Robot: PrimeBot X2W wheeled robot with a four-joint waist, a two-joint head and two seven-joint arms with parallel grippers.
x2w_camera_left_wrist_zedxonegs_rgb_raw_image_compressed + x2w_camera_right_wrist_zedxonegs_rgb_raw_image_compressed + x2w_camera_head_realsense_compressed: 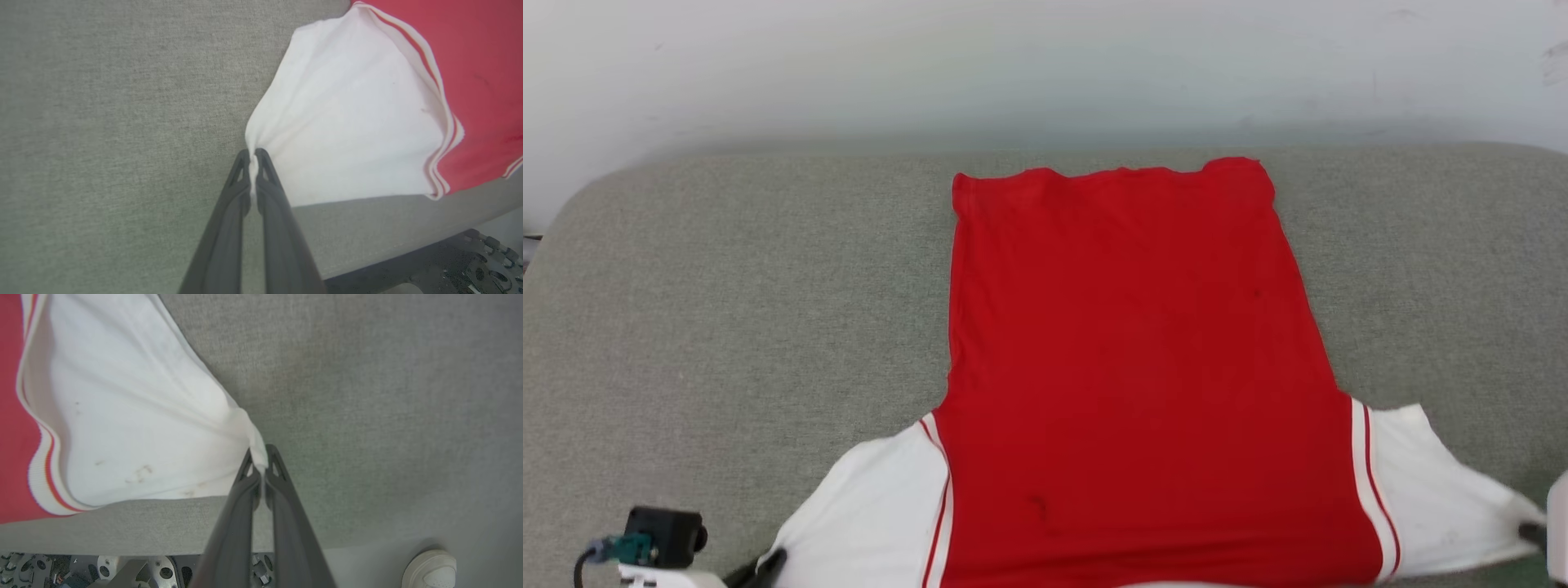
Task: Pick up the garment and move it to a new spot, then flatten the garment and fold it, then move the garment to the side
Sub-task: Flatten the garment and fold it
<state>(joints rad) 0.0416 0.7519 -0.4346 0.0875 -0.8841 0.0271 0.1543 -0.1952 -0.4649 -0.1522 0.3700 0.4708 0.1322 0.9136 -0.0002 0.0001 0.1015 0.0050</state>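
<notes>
The garment (1127,359), red with white sleeves and red-white striped trim, lies flat on the grey cushioned surface (727,310), plain side up, hem toward the wall. No lettering shows. My left gripper (253,154) is shut on the tip of one white sleeve (347,122), pulling it out to a point; its dark tip peeks in at the head view's bottom left (768,565). My right gripper (259,455) is shut on the tip of the other white sleeve (130,416), also drawn taut, at the head view's right edge (1531,531).
A pale wall (1045,65) runs behind the surface. The surface's near edge (122,535) drops to the robot's metal base (122,571). A person's white shoe (429,569) stands on the floor at the right.
</notes>
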